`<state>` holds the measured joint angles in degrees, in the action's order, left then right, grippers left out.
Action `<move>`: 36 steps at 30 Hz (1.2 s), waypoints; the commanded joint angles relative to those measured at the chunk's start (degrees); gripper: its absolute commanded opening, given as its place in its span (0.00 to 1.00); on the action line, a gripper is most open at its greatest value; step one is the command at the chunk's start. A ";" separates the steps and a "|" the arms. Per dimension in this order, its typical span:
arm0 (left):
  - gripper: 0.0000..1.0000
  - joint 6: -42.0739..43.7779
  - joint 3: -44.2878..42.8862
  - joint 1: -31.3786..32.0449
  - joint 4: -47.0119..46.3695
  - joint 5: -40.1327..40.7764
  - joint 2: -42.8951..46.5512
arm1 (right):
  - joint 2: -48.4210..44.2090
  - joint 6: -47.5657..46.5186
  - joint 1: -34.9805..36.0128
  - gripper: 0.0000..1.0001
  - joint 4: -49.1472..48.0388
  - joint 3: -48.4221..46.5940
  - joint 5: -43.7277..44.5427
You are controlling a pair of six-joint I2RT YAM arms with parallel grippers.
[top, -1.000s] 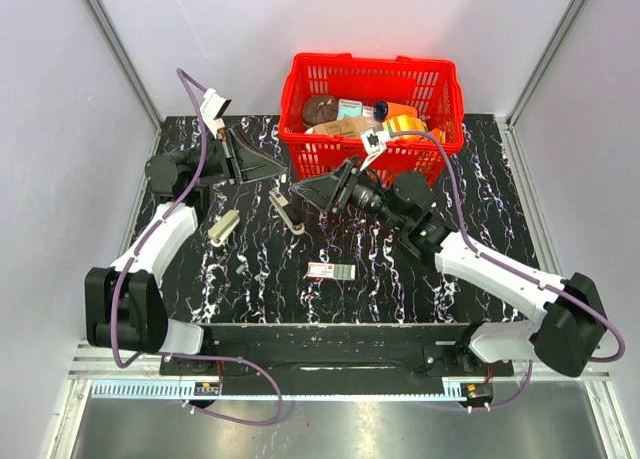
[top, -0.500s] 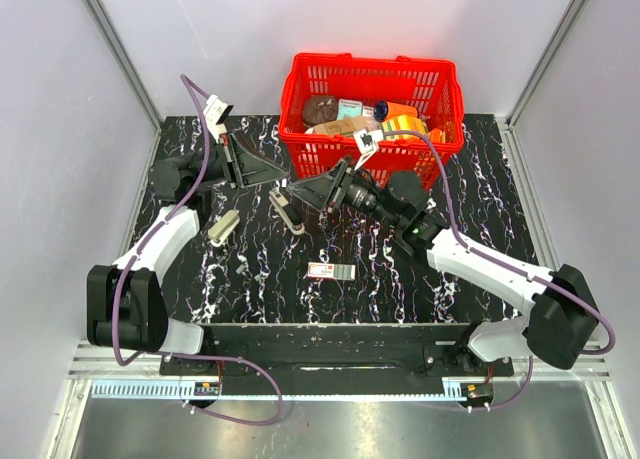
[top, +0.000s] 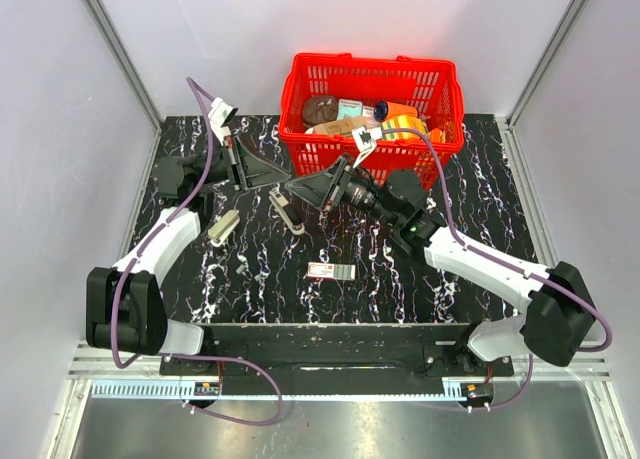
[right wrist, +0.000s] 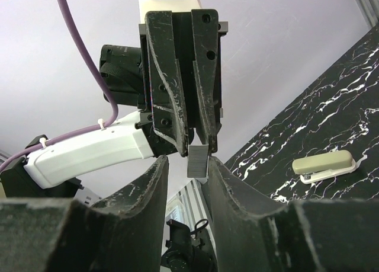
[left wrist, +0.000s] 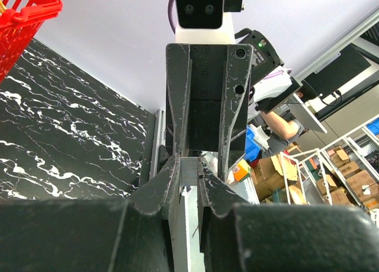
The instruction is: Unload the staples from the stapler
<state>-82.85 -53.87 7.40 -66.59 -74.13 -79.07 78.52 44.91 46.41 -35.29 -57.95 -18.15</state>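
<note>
A short grey strip of staples (right wrist: 198, 160) is pinched at the tips of my left gripper (right wrist: 198, 144), above the table beside the basket. My right gripper (right wrist: 186, 165) faces it tip to tip, open. One finger stands on each side of the strip, with a gap still showing on one side. In the left wrist view the staples (left wrist: 189, 168) sit between the left gripper (left wrist: 188, 159) fingers. From above, the left gripper (top: 280, 180) and the right gripper (top: 296, 189) meet. The beige stapler (top: 222, 226) lies on the table, also seen as the stapler (right wrist: 324, 164).
A red basket (top: 372, 71) full of items stands at the back, right behind the grippers. A small grey-white object (top: 288, 211) lies below the meeting point. A small flat box (top: 331, 271) lies near the front middle of the black marbled table (top: 480, 209).
My right gripper has moved left up to the left gripper's tips, and its jaws have narrowed around the strip. The left gripper has shifted slightly and stays shut.
</note>
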 commanded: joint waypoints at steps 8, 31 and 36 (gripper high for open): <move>0.09 2.60 -0.10 0.51 0.14 0.91 2.34 | 0.67 0.62 -0.36 0.30 -3.38 -2.60 -1.71; 0.57 87.12 -13.64 0.77 87.85 17.06 -0.29 | -8.82 -8.17 -0.36 0.04 29.55 2.05 12.69; 0.54 99.97 -9.33 9.90 89.44 33.94 -3.89 | -11.81 -7.03 -0.36 0.03 41.77 7.23 19.36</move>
<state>-1.80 -65.87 11.11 12.73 -54.63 -79.96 68.79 38.52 46.11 -6.81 -54.28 -6.68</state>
